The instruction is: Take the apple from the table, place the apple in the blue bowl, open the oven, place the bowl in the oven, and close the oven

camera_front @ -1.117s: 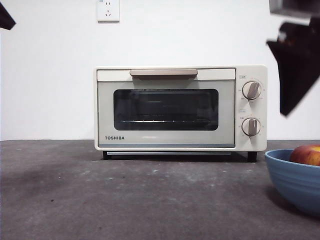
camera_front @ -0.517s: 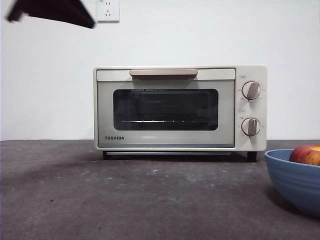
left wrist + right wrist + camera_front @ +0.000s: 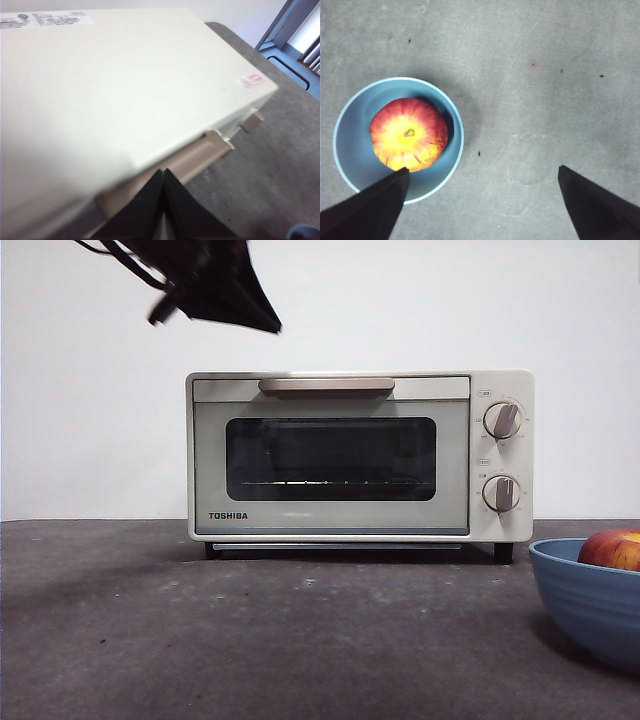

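The left gripper (image 3: 163, 172), two black jaws pressed together with no gap, sits above the cream-white toaster oven (image 3: 115, 85), its tips over the beige bar handle (image 3: 187, 159). Paper labels (image 3: 47, 19) mark the oven top; a red sticker (image 3: 251, 80) sits near its corner. The dark grey speckled table (image 3: 265, 165) lies alongside.

Robot test bench or lab, staged as mock kitchen. Bare white wall (image 3: 90, 390) behind, no cabinets or kitchen fittings in sight. Dark grey speckled table (image 3: 250, 640), scuffed with pale marks. Toaster oven (image 3: 360, 455) stands alone on it, with blue bowl (image 3: 590, 600) holding apple (image 3: 612, 550). Grey-framed opening (image 3: 295, 35) beyond table edge in left wrist view.
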